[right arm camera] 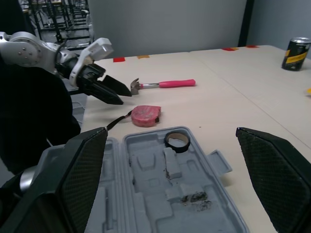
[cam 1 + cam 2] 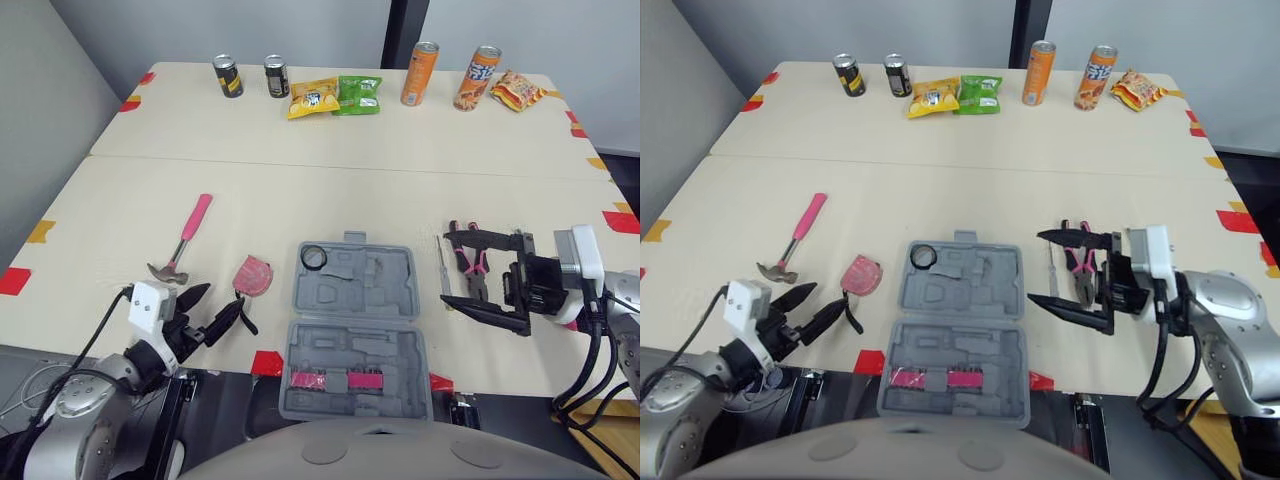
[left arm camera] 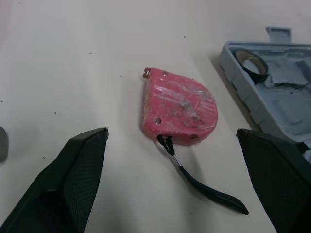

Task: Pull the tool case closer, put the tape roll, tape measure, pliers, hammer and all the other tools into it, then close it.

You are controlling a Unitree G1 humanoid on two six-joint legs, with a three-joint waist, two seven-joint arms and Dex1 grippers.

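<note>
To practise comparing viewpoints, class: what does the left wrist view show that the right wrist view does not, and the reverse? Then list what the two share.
Left wrist view, not the right: on the tape measure, the small hook tab at its edge and the scuffs on its pink face. Right wrist view, not the left: a black can far back on the table, and the open right gripper. Shared: the tape measure itself, its black strap, the tape roll lying in the open tool case, and the open left gripper.
</note>
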